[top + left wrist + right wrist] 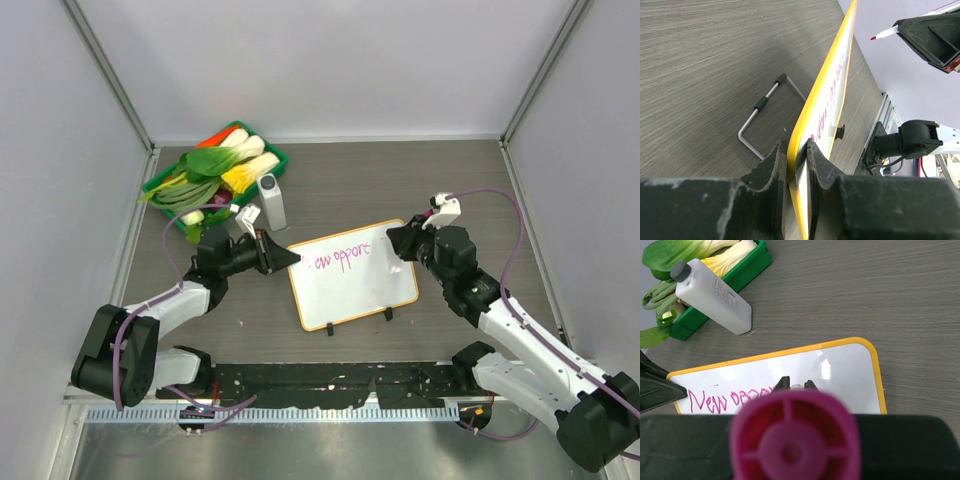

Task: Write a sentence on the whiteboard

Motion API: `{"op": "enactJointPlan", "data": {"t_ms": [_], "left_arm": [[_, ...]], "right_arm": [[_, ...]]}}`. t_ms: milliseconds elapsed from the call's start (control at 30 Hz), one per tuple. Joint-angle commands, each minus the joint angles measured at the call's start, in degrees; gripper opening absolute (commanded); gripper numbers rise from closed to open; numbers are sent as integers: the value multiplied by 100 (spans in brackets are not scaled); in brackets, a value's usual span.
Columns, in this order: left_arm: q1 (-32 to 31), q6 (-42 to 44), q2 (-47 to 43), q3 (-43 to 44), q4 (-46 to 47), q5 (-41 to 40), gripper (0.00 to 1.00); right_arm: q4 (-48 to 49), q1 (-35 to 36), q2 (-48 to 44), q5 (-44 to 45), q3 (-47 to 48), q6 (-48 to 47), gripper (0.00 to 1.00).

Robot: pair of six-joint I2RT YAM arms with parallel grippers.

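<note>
Vegetables (215,165) in green tray (751,270)

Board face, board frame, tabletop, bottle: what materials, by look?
Board face: glossy white coated sheet, possibly melamine or painted steel; it throws a sharp glare spot.
Frame: smooth orange-yellow plastic, apparently; rounded moulded corners.
Tabletop: grey wood-grain, probably matte laminate; fine streaked grain, no glare.
Bottle: matte white plastic, grey cap.
</note>
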Motion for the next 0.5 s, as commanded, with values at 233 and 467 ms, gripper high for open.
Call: {"op": "enactJointPlan", "data": {"t_ms": [233,467], "left_arm": [[-72,504,42,-4,-281,-349,0],[-81,495,77,5,-263,-349,0]], "right_arm": [[332,-45,-199,123,-78,-45,1],[349,-36,-322,141,-157,-45,1]]}}
